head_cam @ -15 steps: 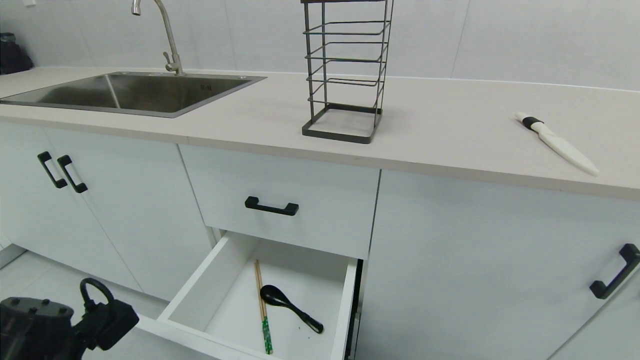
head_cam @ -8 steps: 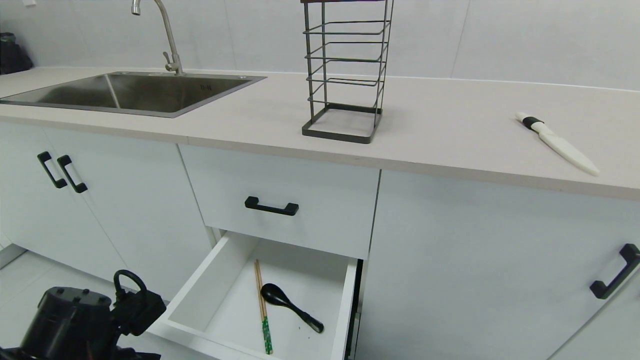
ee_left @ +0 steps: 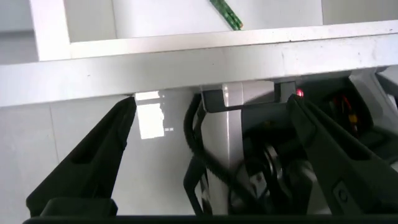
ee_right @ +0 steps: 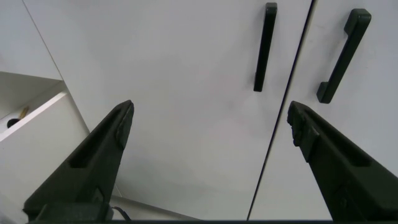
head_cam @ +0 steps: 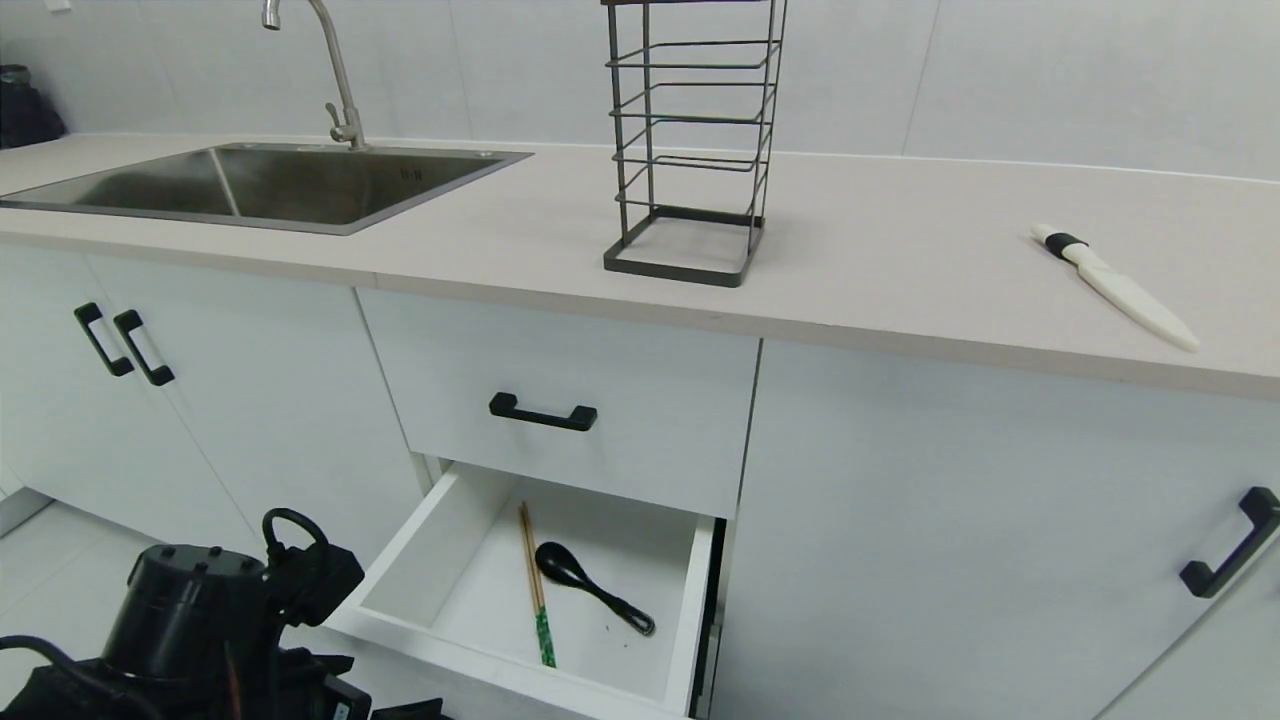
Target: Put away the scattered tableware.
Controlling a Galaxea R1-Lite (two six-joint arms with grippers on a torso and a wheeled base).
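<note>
In the head view, the lower drawer (head_cam: 520, 668) stands pulled out under the counter (head_cam: 900, 270). Inside it a pair of chopsticks (head_cam: 537, 598) and a black spoon (head_cam: 592, 592) lie side by side on the bottom, just beside each other. We judge they are there because the drawer is the storage place of this task. A white knife (head_cam: 1115, 288) with a black band lies flat on the counter at the right, well apart from the drawer. It is not yet put away, but the drawer is already being pushed shut. A wire rack (head_cam: 690, 150) stands upright in the middle of the counter, and the sink (head_cam: 260, 185) is at the left. The left arm (head_cam: 190, 620) is low, near the left front corner of the drawer.

In the left wrist view, the left claw (ee_left: 210, 102) is released, its two fingers spread wide, and it grasps nothing. It is close to the front panel of the drawer (ee_left: 186, 56), and past the panel we see the green end of the chopsticks (ee_left: 225, 14). We judge this arm is placed there to handle the drawer front, but we cannot tell if a finger touches it.

In the right wrist view, the right claw (ee_right: 210, 111) is also released and empty. It faces the white cabinet doors with two black handles (ee_right: 269, 46), and a corner of the drawer (ee_right: 31, 118) is at the side. To our judgement, this free arm is the better one for the knife.
</note>
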